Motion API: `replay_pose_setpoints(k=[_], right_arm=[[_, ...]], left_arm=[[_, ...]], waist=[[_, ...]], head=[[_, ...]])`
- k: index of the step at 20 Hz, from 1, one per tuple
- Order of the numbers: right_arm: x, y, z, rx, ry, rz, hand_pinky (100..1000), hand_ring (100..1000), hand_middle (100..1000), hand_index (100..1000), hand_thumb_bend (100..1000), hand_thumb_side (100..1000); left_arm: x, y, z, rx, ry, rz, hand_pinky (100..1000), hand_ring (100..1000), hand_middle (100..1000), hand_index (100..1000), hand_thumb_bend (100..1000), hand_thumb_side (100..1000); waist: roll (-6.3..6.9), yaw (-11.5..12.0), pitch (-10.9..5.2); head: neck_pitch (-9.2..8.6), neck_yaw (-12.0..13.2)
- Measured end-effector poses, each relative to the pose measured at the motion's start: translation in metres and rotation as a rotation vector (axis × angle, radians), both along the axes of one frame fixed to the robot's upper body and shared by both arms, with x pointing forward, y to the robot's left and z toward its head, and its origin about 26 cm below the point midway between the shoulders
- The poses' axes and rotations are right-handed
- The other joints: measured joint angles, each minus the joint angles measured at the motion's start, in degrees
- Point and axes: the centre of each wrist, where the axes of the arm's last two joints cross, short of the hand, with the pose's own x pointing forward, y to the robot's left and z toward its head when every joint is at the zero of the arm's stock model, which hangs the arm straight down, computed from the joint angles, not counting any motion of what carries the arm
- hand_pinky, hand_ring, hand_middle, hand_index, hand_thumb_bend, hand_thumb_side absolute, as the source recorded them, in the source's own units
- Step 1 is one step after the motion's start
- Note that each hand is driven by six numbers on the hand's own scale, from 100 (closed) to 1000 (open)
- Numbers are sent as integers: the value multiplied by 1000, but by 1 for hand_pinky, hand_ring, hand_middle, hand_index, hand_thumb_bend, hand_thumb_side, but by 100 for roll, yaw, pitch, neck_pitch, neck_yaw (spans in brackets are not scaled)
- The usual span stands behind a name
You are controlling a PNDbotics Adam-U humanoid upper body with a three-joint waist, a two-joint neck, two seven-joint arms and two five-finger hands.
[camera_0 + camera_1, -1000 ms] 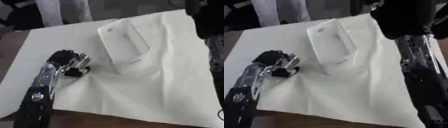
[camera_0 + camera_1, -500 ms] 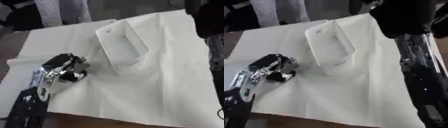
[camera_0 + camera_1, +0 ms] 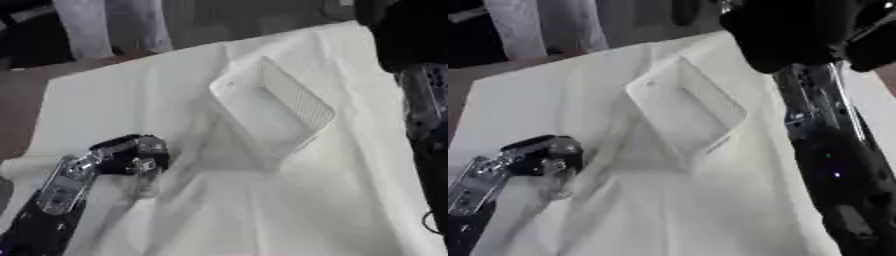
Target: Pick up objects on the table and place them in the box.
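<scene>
One cloth (image 3: 262, 210) covers most of the table, running under and all around the left hand (image 3: 129, 154). The white box (image 3: 276, 112) lies up and to the right of that hand, near but apart. The right arm (image 3: 833, 165) hangs beyond the box; its hand cannot be made out. The left hand's fingers are curled under on the cloth; whether they hold an object cannot be told. The lift, it seems, goes best straight up before swinging right over the box's rim.
</scene>
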Motion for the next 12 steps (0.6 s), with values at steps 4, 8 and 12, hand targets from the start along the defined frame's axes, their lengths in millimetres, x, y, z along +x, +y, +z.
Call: replay_pose_setpoints(k=[4, 8, 12], right_arm=[[0, 2, -1, 6, 7, 6, 664, 818, 930, 442, 100, 803], [0, 3, -1, 8, 10, 5, 664, 818, 931, 441, 100, 803], [0, 3, -1, 8, 10, 5, 664, 819, 932, 439, 100, 804]], left_arm=[[-1, -4, 2, 10, -1, -16, 100, 213, 338, 501, 100, 703], [-2, -5, 3, 6, -7, -19, 100, 191, 322, 491, 100, 764], [-1, -7, 7, -23, -11, -29, 100, 191, 320, 489, 100, 761]], waist=[[-35, -2, -1], [-42, 3, -2], [-43, 16, -2]], head=[[0, 0], [0, -1], [0, -1]])
